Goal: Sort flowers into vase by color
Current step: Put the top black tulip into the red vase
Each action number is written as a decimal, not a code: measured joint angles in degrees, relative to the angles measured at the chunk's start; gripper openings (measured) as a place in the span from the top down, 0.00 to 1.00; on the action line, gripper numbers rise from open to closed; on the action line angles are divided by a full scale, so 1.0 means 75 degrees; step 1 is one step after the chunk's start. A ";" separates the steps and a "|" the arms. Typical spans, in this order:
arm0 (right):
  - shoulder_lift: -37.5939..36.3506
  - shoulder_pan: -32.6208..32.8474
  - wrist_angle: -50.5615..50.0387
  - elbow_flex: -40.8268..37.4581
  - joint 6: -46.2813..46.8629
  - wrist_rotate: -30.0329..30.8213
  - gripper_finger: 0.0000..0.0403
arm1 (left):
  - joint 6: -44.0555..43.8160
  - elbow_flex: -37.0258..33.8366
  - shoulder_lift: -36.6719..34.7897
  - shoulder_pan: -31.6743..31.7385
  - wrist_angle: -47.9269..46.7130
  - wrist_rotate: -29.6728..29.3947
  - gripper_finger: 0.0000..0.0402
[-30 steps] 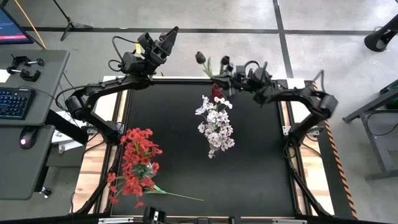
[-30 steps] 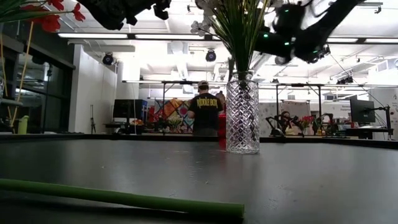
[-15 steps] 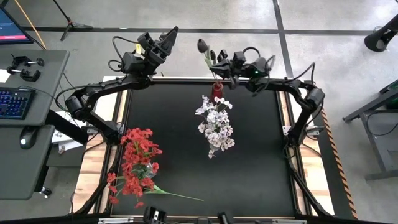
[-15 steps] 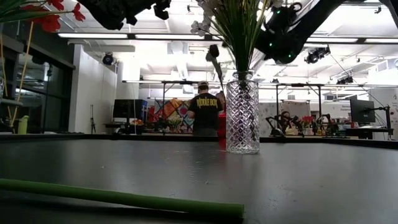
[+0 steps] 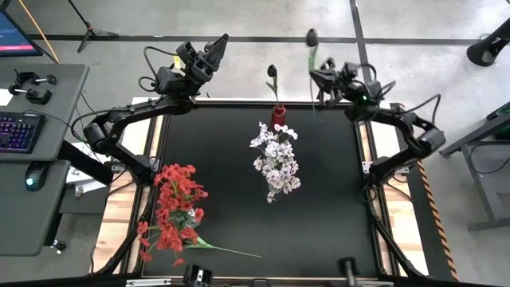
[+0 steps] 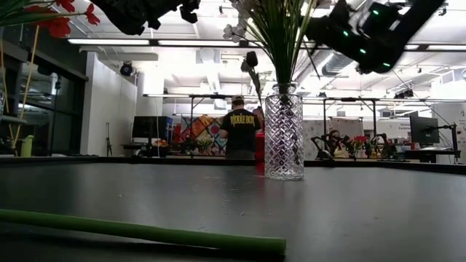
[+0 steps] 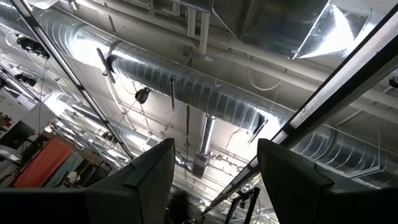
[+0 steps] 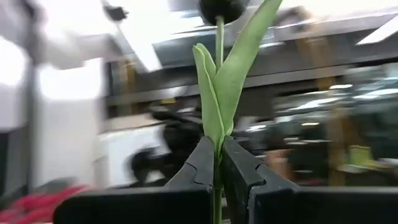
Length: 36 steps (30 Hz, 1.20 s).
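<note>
My right gripper (image 5: 318, 72) is shut on a dark-bloomed flower (image 5: 311, 37) high over the table's far right edge. A second dark flower (image 5: 272, 73) stands with its stem in a small red vase (image 5: 278, 116) at the far edge. White flowers (image 5: 276, 159) fill a cut-glass vase (image 6: 284, 135) at mid table. Red flowers (image 5: 173, 203) cluster at the near left; what they stand in is hidden. My left gripper (image 5: 213, 49) is raised beyond the far left corner, open, with nothing between its fingers. My right gripper pinches the dark flower's thin green stem (image 8: 217, 138) between its two fingers (image 8: 200, 163), just below the leaves (image 8: 230, 81). It comes at the stem about level, from the table's right, fingers across it. The flower stands upright, bloom (image 8: 222, 7) on top, lifted clear.
A loose green stem (image 5: 231, 251) lies on the black table near its near edge, beside the red flowers. A desk with a keyboard (image 5: 17, 131) stands left of the table. In the low view a person (image 6: 239, 135) stands far behind the table.
My right gripper has risen from beside the red vase and moved toward the table's right and far edge, carrying the dark flower with it. The other dark flower has come upright in the red vase.
</note>
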 joint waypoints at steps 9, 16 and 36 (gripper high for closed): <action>-0.0057 0.0414 0.0474 -0.1422 -0.1397 0.3429 1.00 | 0.0076 0.0000 0.0000 0.0003 -0.0052 -0.0068 0.46; 0.1607 0.0647 0.0466 0.0378 -0.1830 0.3516 1.00 | 0.0192 0.0000 0.0000 0.0002 -0.0052 -0.0099 0.46; 0.4011 0.0899 0.0460 0.2242 -0.1477 0.3559 1.00 | 0.0354 0.0010 0.0000 -0.0047 -0.0052 -0.0079 0.46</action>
